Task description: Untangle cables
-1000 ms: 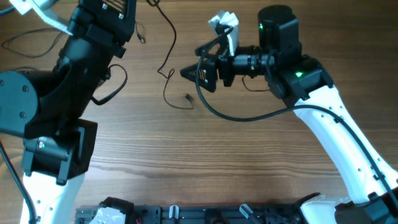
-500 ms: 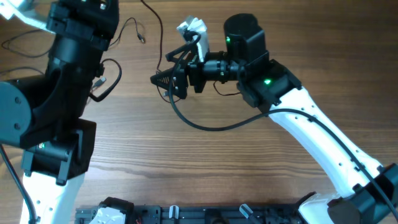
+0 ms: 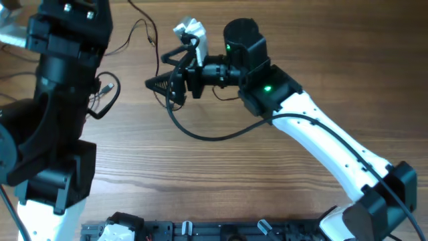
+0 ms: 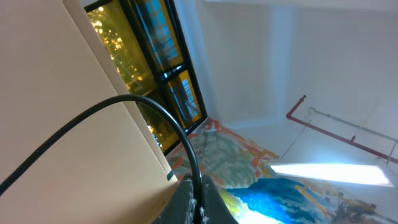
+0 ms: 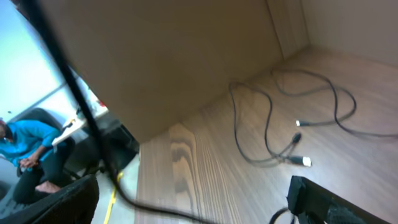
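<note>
Thin dark cables (image 3: 156, 33) lie at the table's far middle, one ending in a small plug (image 3: 152, 41). They also show in the right wrist view (image 5: 268, 127), loosely looped, with a silvery plug tip (image 5: 306, 161). My right gripper (image 3: 157, 86) points left just below them; its fingers (image 5: 193, 199) are wide apart and empty above the wood. My left gripper (image 4: 194, 208) is out of the overhead view at the top left. It points upward at the room, shut on a dark cable (image 4: 155, 112) that arcs away to the left.
The bulky left arm (image 3: 60, 100) fills the left side, with a dark cable loop (image 3: 115, 90) beside it. The right arm's thick black cable (image 3: 200, 134) hangs in a loop over mid-table. A black rack (image 3: 200, 231) runs along the front edge.
The right arm has swung left across the far table. The left arm has shifted left too, and the thin cable from the top edge has moved left with it.
</note>
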{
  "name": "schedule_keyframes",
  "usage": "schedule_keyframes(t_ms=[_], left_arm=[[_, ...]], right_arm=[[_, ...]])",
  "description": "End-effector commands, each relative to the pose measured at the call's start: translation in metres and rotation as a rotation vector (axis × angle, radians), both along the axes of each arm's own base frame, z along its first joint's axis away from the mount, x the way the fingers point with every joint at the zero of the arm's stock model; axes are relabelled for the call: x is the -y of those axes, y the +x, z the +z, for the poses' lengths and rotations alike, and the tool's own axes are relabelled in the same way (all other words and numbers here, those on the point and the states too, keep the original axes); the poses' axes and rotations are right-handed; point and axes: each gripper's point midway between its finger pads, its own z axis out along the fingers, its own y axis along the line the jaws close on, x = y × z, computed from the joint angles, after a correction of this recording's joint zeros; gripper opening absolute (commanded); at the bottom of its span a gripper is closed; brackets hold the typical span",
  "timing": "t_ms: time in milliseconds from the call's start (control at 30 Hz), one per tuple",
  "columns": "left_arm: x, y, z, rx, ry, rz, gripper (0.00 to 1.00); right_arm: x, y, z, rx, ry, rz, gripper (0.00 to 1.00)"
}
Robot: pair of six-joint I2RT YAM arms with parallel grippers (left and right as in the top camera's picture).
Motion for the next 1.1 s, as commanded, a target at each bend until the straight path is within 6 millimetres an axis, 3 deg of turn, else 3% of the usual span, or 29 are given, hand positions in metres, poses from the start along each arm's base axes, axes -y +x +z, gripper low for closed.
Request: schedule_keyframes(t_ms=[0, 100, 300, 367, 400, 567, 667, 767, 933, 1000, 1067], left_arm=[[-0.004, -0.009, 0.007, 0.021, -0.017, 0.002, 0.04], [-0.004, -0.007, 0.005, 0.009, -0.014, 0.003, 0.04], [-0.003, -0.004, 0.002, -0.006, -0.009, 0.003, 0.04], [-0.003, -0.004, 0.002, -0.007, -0.011, 0.006, 0.04], [-0.004, -0.004, 0.002, -0.007, -0.012, 0.007, 0.04], [-0.005, 0.006, -0.010, -0.063, 0.013, 0.034, 0.04], [-0.018, 0.038, -0.056, -0.223, 0.180, 0.205, 0.04], [-0.058, 0.067, -0.117, -0.483, 0.263, 0.451, 0.04], [-0.117, 0.079, -0.206, -0.858, 0.355, 0.763, 0.04], [-0.127, 0.084, -0.232, -0.955, 0.399, 0.820, 0.15], [-0.128, 0.092, -0.253, -1.023, 0.441, 0.823, 0.34]], right_arm=[[-0.011, 0.002, -0.006, -0.032, 0.017, -0.002, 0.99], [-0.020, -0.004, -0.010, -0.033, 0.013, 0.018, 0.96], [-0.028, -0.011, -0.014, -0.039, 0.008, 0.034, 0.65], [-0.027, -0.011, -0.015, -0.043, 0.005, 0.030, 0.12], [-0.027, -0.011, -0.016, -0.055, 0.003, 0.028, 0.04], [-0.026, -0.011, -0.021, -0.135, -0.008, 0.018, 0.04], [-0.020, -0.016, -0.033, -0.208, -0.064, 0.007, 0.04], [-0.013, -0.019, -0.046, -0.266, -0.116, -0.008, 0.04], [0.008, -0.023, -0.049, -0.330, -0.175, -0.052, 0.04], [0.017, -0.025, -0.044, -0.342, -0.181, -0.065, 0.04], [0.022, -0.031, -0.037, -0.352, -0.182, -0.065, 0.04]])
